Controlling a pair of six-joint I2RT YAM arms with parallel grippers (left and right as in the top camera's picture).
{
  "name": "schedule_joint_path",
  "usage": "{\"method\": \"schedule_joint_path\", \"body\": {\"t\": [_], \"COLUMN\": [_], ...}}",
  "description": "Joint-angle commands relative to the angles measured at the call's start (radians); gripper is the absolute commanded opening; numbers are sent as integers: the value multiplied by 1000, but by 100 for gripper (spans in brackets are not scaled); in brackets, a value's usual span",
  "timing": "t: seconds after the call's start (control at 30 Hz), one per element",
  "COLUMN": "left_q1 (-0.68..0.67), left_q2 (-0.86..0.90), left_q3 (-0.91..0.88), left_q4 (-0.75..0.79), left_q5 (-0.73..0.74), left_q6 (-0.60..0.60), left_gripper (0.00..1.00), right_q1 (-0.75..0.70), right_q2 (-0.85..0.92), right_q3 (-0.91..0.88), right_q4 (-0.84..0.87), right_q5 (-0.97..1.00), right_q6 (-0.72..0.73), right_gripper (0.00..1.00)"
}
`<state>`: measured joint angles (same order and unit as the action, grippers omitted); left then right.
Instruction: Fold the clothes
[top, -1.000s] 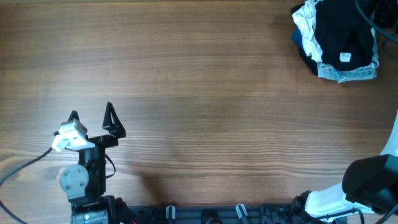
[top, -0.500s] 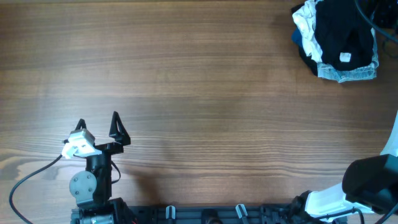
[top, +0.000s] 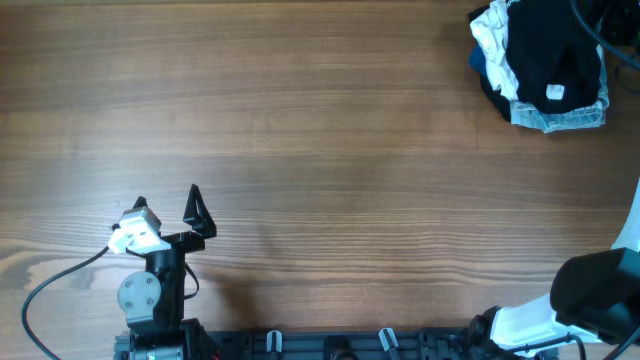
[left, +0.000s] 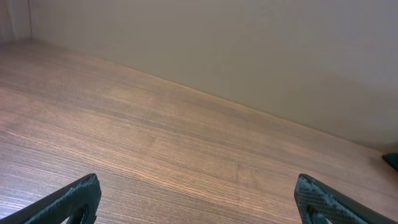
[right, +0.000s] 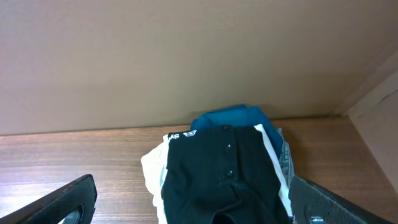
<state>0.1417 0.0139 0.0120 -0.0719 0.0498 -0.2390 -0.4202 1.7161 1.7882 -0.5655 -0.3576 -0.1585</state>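
A pile of clothes (top: 548, 60) lies at the table's far right corner: a black garment on top, white cloth at its left, light denim at its near edge. In the right wrist view the black garment (right: 224, 177) covers white cloth (right: 154, 171) and a teal piece (right: 227, 118). My right gripper (right: 196, 205) is open, held well above the table, holding nothing. My left gripper (top: 167, 198) is open and empty near the front left of the table, far from the clothes. In the left wrist view, the left gripper (left: 199, 200) is over bare wood.
The wooden table (top: 320, 130) stretches between the two arms. The right arm's base (top: 590, 295) sits at the front right corner. A plain wall (left: 249, 50) stands behind the table. A cable (top: 50, 275) runs from the left arm.
My left gripper has drawn back toward the front edge and slightly right, still open. The clothes pile and right arm have not moved.
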Motion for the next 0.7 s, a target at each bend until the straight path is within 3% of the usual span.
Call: {"method": "schedule_joint_path", "body": {"t": [0.0, 0.67], "left_q1": [-6, -6], "left_q2": [-7, -7], "left_q3": [-6, -6], "left_q4": [-4, -4], "left_q5": [-14, -14], "left_q6": [-1, -2], "left_gripper": [100, 100], "right_q1": [6, 14], "right_q2": [6, 21], "right_q3": [-1, -5], "right_q4": [2, 0], "right_q5": [2, 2], "right_q6": [2, 2], "right_gripper": [100, 100]}}
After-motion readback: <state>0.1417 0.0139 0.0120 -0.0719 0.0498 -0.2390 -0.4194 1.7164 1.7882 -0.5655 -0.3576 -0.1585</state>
